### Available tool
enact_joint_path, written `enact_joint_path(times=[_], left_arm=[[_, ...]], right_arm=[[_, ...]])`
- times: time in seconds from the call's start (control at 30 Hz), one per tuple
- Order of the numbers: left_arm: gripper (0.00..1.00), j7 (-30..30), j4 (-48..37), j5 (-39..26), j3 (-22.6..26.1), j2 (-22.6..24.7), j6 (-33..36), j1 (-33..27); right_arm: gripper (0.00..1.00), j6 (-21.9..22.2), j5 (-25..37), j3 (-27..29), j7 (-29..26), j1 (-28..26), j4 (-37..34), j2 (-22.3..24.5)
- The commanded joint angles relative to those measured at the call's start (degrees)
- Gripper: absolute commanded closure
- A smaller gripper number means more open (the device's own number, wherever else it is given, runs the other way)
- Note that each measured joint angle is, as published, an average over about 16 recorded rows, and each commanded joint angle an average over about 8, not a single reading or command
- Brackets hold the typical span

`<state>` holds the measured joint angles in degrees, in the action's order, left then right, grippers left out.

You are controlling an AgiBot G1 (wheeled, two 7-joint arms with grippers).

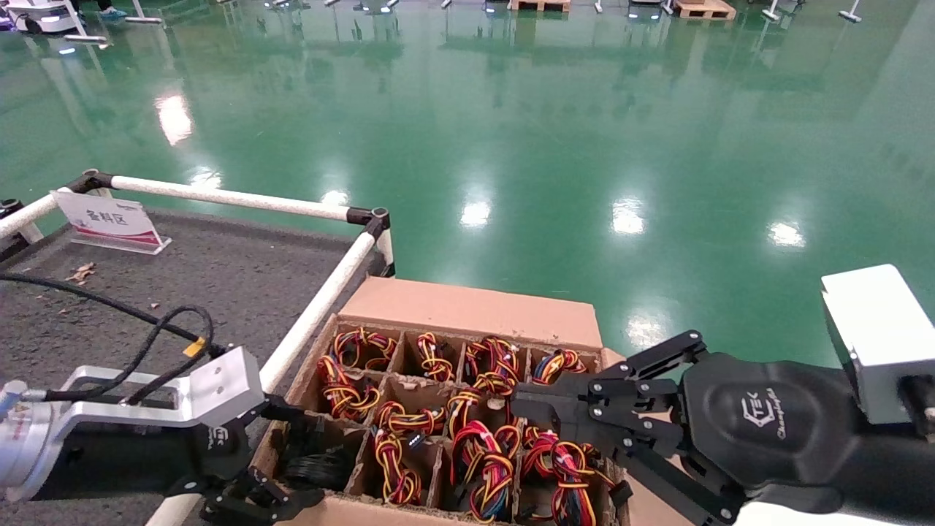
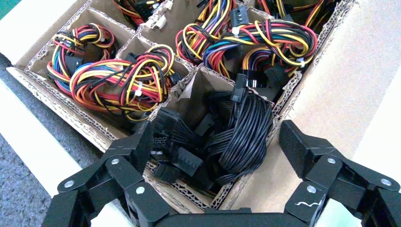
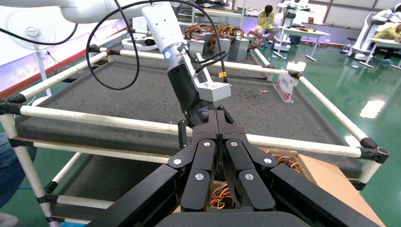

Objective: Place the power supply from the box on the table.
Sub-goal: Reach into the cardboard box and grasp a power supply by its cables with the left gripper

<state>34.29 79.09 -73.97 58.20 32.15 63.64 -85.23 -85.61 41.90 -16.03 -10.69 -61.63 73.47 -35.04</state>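
Left: the counter (image 1: 219, 292), a dark speckled surface framed by white pipe rails (image 1: 321, 299), carries a small sign (image 1: 109, 219) at its far edge, well apart from the left pincer. The left pincer (image 2: 217, 142) hangs over the near-left corner of the box (image 1: 475, 307), its 2 fingers (image 2: 137, 146) spread wide apart and gripping nothing. Directly beneath it, in the corner cell, lies the power supply (image 2: 236, 137), seen only as a bundle of all-black cables and black connectors; its metal body is hidden. One finger sits at the cell's cardboard wall; whether it touches the cables cannot be told.

Centre: the neighbouring cells beyond and to the right of this pincer hold units with red, yellow and orange cable bundles (image 1: 482, 453).

Right: the right pincer (image 1: 540, 409) hovers above the box's right-hand cells, just over the coloured bundles. In the right wrist view its fingers (image 3: 208, 146) lie pressed together, with nothing between them.
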Motion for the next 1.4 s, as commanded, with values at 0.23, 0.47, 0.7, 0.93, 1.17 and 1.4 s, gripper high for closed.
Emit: enact_joint_path(times=[0.23, 0.47, 0.7, 0.93, 1.17, 1.4], left_arm=[[1.0, 1.0, 0.2, -0.2, 0.1, 0.1, -0.3, -0.1], [1.0, 1.8, 0.3, -0.2, 0.2, 0.2, -0.3, -0.3], [1.0, 2.4, 0.6, -0.3, 0.3, 0.2, -0.2, -0.4], [1.0, 2.9, 0.9, -0.4, 0.5, 0.2, 0.0, -0.4], [1.0, 3.2, 1.2, -0.2, 0.5, 0.1, 0.0, -0.4], [1.0, 3.3, 1.4, 0.9, -0.3, 0.0, 0.0, -0.7]], right_arm=[[1.0, 0.0, 0.0, 0.0, 0.0, 0.0, 0.0, 0.0], [1.0, 0.0, 0.0, 0.0, 0.0, 0.0, 0.0, 0.0], [1.0, 0.0, 0.0, 0.0, 0.0, 0.0, 0.0, 0.0], [1.0, 0.0, 0.0, 0.0, 0.0, 0.0, 0.0, 0.0], [1.0, 0.0, 0.0, 0.0, 0.0, 0.0, 0.0, 0.0], [1.0, 0.0, 0.0, 0.0, 0.0, 0.0, 0.0, 0.0]])
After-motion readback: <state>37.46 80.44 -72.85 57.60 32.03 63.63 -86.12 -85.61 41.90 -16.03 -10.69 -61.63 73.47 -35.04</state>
